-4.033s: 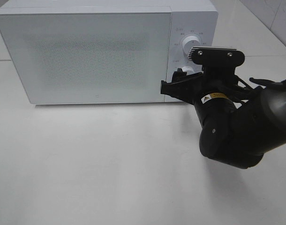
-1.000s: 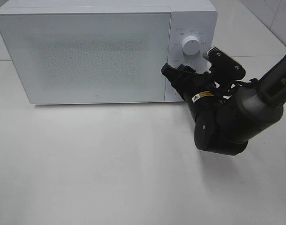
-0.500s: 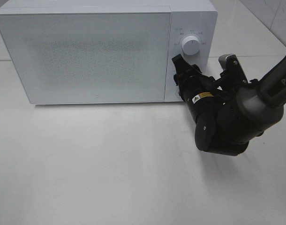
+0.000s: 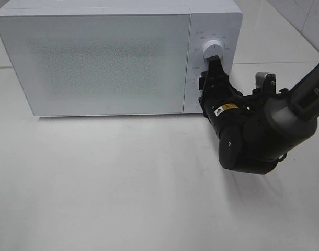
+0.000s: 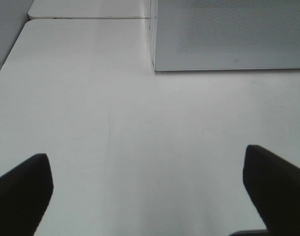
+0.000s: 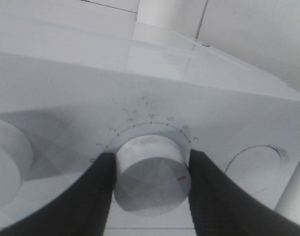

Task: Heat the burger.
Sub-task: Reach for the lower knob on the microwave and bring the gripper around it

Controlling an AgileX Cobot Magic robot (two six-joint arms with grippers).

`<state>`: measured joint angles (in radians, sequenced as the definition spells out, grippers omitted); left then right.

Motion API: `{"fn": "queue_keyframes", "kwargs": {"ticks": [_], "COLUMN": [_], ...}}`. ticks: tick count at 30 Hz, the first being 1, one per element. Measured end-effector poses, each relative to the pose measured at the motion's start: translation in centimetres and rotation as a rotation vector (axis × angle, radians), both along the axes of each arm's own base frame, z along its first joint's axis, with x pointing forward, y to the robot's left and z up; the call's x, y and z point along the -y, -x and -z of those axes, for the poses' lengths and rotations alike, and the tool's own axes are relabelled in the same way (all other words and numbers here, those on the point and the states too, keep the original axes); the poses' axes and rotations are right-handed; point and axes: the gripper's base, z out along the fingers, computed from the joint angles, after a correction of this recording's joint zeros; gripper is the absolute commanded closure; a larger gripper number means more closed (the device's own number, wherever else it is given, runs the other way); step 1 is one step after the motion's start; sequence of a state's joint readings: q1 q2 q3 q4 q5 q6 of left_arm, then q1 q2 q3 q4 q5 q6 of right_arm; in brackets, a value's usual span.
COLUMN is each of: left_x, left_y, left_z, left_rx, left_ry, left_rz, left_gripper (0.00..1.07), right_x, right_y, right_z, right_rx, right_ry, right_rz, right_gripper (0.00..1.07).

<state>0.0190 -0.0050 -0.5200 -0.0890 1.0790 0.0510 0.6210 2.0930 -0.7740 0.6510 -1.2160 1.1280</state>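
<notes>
The burger is hidden; no view shows it. The white microwave [image 4: 97, 63] stands at the back of the table with its door closed. My right gripper [image 4: 207, 78] is pressed against the control panel below the upper dial [image 4: 213, 48]. In the right wrist view the right gripper [image 6: 151, 160] is shut on the lower dial [image 6: 152, 182], one dark finger [image 6: 91, 196] on each side, and the dial's red mark points toward the right finger. My left gripper [image 5: 147, 189] hangs open over bare table, nothing between its fingers.
The microwave's front corner [image 5: 155, 49] shows in the left wrist view, some way ahead of the left gripper. The white tabletop [image 4: 107, 178] spreads in front of the microwave. The right arm's bulky black wrist [image 4: 253, 136] hangs over the table's right side.
The right gripper has rolled around the lower dial, its wrist camera bracket swinging from above the fingers to the right side. The left gripper has not moved.
</notes>
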Motion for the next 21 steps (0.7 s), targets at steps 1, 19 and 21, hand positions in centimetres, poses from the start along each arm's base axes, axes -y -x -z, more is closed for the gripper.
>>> {"fn": "queue_keyframes", "kwargs": {"ticks": [1,19,21], "left_x": [0.00,0.00,0.00], "left_y": [0.00,0.00,0.00], "left_z": [0.00,0.00,0.00], "left_rx": [0.000,0.000,0.000], "left_ry": [0.000,0.000,0.000], "left_rz": [0.000,0.000,0.000], "left_gripper": [0.09,0.09,0.09], "right_x": [0.00,0.03,0.04], "right_y": [0.00,0.00,0.00], "right_z": [0.00,0.01,0.01], "right_rx": [0.000,-0.010,-0.010], "right_ry": [-0.006,-0.272,-0.284], "right_rz": [0.001,0.052,0.056], "right_gripper": [1.07,1.07,1.07]}}
